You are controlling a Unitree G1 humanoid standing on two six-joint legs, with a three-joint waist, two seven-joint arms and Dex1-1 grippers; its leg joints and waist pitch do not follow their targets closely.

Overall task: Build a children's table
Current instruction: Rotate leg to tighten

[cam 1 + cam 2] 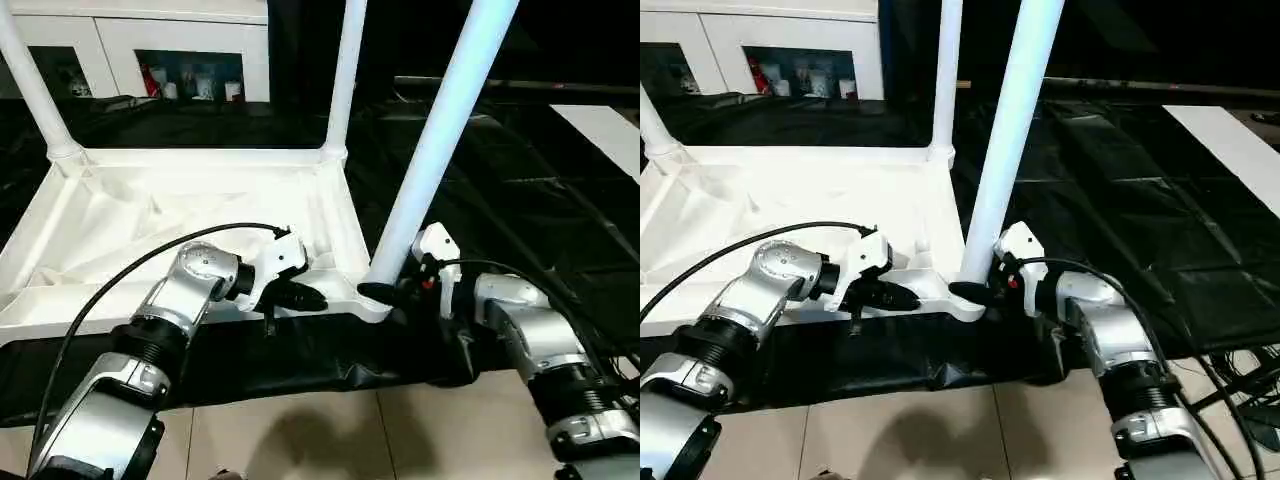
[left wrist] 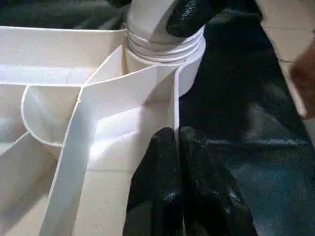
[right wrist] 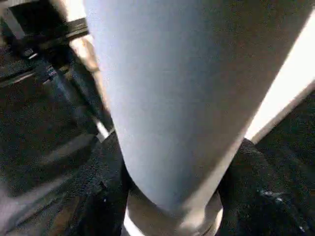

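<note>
The white tabletop (image 1: 150,215) lies upside down on a black cloth, ribs up. Two white legs stand in its far corner sockets (image 1: 30,85) (image 1: 345,80). A third leg (image 1: 440,140) rises tilted from the near right corner socket (image 2: 162,49), where its threads show. My right gripper (image 1: 385,285) clasps this leg's base, one black finger on each side (image 3: 103,196) (image 3: 256,191). My left gripper (image 1: 305,298) is at the near rim just left of that corner, its fingers (image 2: 167,187) pressed together on the thin rim wall.
A white cabinet (image 1: 150,50) with glass doors stands at the back left. The black cloth (image 1: 500,200) spreads far to the right, with a white panel (image 1: 610,130) at its edge. Tiled floor (image 1: 350,430) lies in front, and cables (image 1: 1240,390) trail at the near right.
</note>
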